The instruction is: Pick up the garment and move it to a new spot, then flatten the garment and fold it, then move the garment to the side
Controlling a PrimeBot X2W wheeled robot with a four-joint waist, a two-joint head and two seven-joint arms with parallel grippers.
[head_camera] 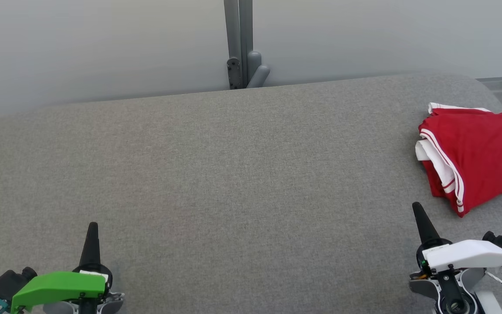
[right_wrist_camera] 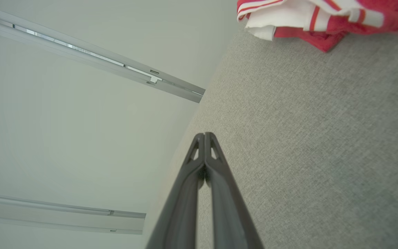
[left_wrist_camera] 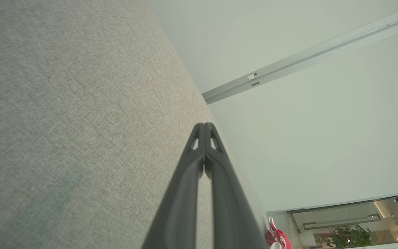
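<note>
Honestly, hard to call the step. Seeing the red garment with white stripes point(head_camera: 477, 157) lying loosely doubled-up at the right end of the grey fabric surface point(head_camera: 233, 174), just beyond the right gripper point(head_camera: 417, 208). Got that one and the left gripper point(head_camera: 93, 229) both pinched closed, holding nothing. Fits either a bundle waiting for pickup or a rough fold already shoved aside. Can't spot any logo or readable text.
</note>
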